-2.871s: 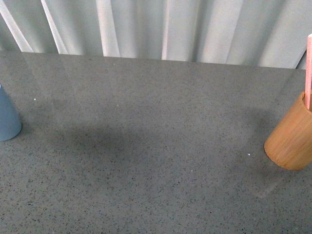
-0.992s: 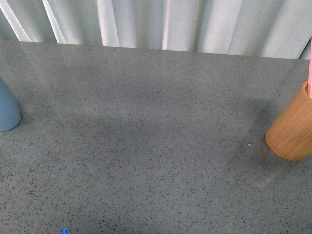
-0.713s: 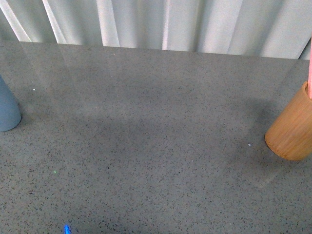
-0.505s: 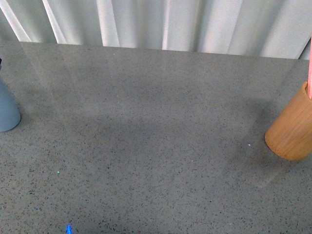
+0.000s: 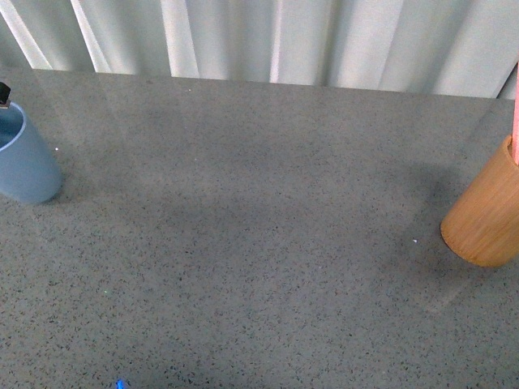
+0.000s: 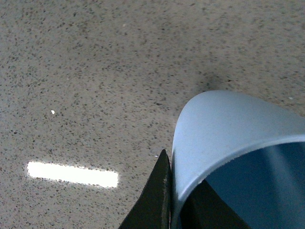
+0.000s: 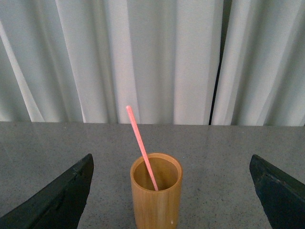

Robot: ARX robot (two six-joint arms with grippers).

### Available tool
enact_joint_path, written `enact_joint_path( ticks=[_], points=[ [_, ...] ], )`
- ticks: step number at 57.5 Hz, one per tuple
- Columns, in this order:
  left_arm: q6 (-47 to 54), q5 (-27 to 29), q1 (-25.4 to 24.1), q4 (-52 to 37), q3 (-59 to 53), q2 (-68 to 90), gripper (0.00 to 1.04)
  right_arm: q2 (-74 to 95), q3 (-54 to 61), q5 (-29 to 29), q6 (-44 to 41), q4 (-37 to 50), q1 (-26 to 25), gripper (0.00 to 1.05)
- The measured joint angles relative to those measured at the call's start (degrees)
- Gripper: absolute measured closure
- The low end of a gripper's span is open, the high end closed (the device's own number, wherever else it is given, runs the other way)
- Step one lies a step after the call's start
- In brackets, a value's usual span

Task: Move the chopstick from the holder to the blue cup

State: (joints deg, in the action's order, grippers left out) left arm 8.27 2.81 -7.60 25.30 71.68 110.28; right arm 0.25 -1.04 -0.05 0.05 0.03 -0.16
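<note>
The blue cup (image 5: 24,162) stands at the far left of the table, its open mouth now showing. My left gripper (image 6: 172,200) is shut on the blue cup (image 6: 224,129), one dark finger outside the rim and one inside; in the front view only a dark finger tip (image 5: 4,93) shows above the rim. At the far right stands the wooden holder (image 5: 485,215) with one pink chopstick (image 5: 516,113) rising from it. In the right wrist view the holder (image 7: 156,198) holds the leaning chopstick (image 7: 140,145), centred between the wide-apart fingers of my open right gripper (image 7: 171,195).
The grey speckled table (image 5: 259,243) stretches between cup and holder. White curtains (image 5: 268,40) hang behind its far edge. A bright light reflection (image 6: 71,174) lies on the tabletop beside the cup.
The blue cup has shifted right and further into view, its rim now visible, and my left gripper's tip has appeared above it. The holder and chopstick have not moved.
</note>
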Motion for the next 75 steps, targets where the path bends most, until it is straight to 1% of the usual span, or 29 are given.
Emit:
enact_joint_path(
  ticks=[13, 19, 25, 29, 34, 44, 49, 60, 75],
  points=[
    [0.74, -1.86, 4.39, 2.71, 0.24, -4.61, 1.01, 0.0, 0.0, 0.0, 0.0, 0.0, 0.0, 0.1],
    [0.72, -2.34, 7.76, 3.58, 0.66, -6.73, 1.01, 0.0, 0.0, 0.0, 0.0, 0.0, 0.0, 0.1],
    [0.46, -3.17, 13.44, 4.13, 0.66, -8.61, 1.01, 0.0, 0.0, 0.0, 0.0, 0.0, 0.0, 0.1],
    [0.22, -3.39, 16.06, 4.13, 0.66, -8.94, 1.01, 0.0, 0.0, 0.0, 0.0, 0.0, 0.0, 0.1],
    [-1.03, -3.45, 21.66, 3.98, 0.63, -9.05, 1.01, 0.0, 0.0, 0.0, 0.0, 0.0, 0.0, 0.1],
    [-3.5, -3.45, 29.48, 3.06, 0.63, -7.5, 1.01, 0.0, 0.0, 0.0, 0.0, 0.0, 0.0, 0.1],
    [-4.79, -3.34, 32.48, 2.27, 0.63, -5.9, 1.01, 0.0, 0.0, 0.0, 0.0, 0.0, 0.0, 0.1],
    [-6.99, -2.34, 36.35, 1.25, 0.79, -2.12, 1.01, 0.0, 0.0, 0.0, 0.0, 0.0, 0.0, 0.1],
    [-7.28, 0.07, 38.25, 1.18, 3.26, 2.03, 1.01, 0.0, 0.0, 0.02, 0.0, 0.0, 0.0, 0.1]
  ],
)
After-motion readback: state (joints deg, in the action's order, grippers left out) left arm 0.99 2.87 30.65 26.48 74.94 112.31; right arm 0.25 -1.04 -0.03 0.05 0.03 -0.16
